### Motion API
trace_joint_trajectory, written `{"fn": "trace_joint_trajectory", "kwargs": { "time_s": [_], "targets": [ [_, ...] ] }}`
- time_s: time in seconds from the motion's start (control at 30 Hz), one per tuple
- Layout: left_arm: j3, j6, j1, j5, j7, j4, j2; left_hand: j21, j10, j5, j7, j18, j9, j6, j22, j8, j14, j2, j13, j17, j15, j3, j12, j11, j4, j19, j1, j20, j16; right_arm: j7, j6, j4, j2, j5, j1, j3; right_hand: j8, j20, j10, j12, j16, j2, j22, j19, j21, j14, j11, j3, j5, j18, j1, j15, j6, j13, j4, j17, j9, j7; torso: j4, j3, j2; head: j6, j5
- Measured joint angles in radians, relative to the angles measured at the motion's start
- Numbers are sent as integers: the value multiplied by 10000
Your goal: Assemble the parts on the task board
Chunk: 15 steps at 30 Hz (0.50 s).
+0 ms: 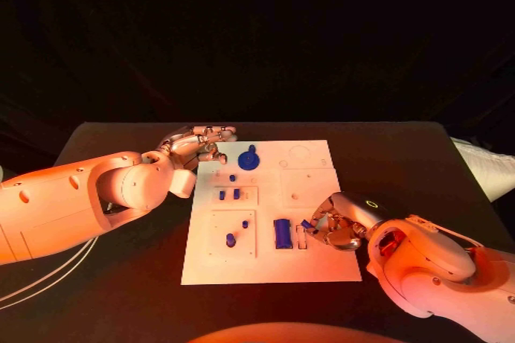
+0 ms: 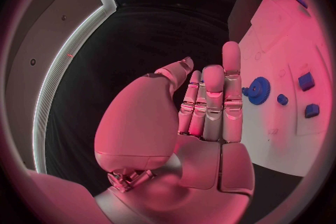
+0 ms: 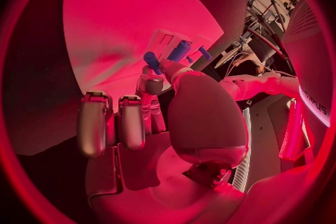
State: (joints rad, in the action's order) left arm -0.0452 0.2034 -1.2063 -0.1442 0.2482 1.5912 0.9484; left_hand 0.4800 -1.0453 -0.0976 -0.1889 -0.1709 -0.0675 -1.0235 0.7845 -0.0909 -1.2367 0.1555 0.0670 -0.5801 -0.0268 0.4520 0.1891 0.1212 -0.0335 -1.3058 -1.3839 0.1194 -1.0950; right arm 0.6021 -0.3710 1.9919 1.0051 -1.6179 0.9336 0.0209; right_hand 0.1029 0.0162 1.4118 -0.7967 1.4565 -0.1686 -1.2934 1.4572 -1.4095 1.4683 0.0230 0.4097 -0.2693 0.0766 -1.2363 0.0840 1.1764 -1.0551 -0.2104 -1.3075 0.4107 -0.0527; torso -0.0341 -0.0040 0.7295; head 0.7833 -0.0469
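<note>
The task board (image 1: pixel 274 265) lay part-filled; the right hand (image 1: pixel 335 228) pinched a small blue peg (image 3: pixel 152 60), needing seating; the left hand (image 1: pixel 199 146) hovered empty, fingers loosely extended.

A black table (image 1: pixel 418 146) stands against a dark backdrop (image 1: pixel 257 45); something white (image 1: pixel 483 168) lies just beyond the table's right edge.

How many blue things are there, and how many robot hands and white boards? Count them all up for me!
Blue gear: 1
Big blue block: 1
Small blue pieces: 6 that I can make out, one pinched by the right hand
Hands: 2, counting the left hand
White board: 1
Total: 11
</note>
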Motion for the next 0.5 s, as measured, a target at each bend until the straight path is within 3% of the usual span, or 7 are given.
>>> {"fn": "trace_joint_trajectory", "kwargs": {
  "time_s": [0.17,0.5],
  "targets": [
    [0,0,0,0,-4,14,5,0,0,0,0,0,0,0,0,0,0,0,0,-1,0,0,0,0,0,0,0,0,0,15,63,-164,-185,344,-4,-1,2,0,36,-52,37,-10,-14,0,0,0,34,-107,-391,0,225,0,13,-58,-108,0,29,12,0,-5,-5,11,-14],
    [1,-6,0,2,-17,40,10,0,0,0,0,0,0,0,0,0,0,0,0,-1,0,0,0,0,0,0,0,0,0,35,385,-346,-422,767,-35,-7,10,1,36,-91,37,-27,-27,0,-41,0,34,-209,-507,1,340,0,14,-102,-205,1,53,13,0,-3,-5,25,-16]
  ]
}}
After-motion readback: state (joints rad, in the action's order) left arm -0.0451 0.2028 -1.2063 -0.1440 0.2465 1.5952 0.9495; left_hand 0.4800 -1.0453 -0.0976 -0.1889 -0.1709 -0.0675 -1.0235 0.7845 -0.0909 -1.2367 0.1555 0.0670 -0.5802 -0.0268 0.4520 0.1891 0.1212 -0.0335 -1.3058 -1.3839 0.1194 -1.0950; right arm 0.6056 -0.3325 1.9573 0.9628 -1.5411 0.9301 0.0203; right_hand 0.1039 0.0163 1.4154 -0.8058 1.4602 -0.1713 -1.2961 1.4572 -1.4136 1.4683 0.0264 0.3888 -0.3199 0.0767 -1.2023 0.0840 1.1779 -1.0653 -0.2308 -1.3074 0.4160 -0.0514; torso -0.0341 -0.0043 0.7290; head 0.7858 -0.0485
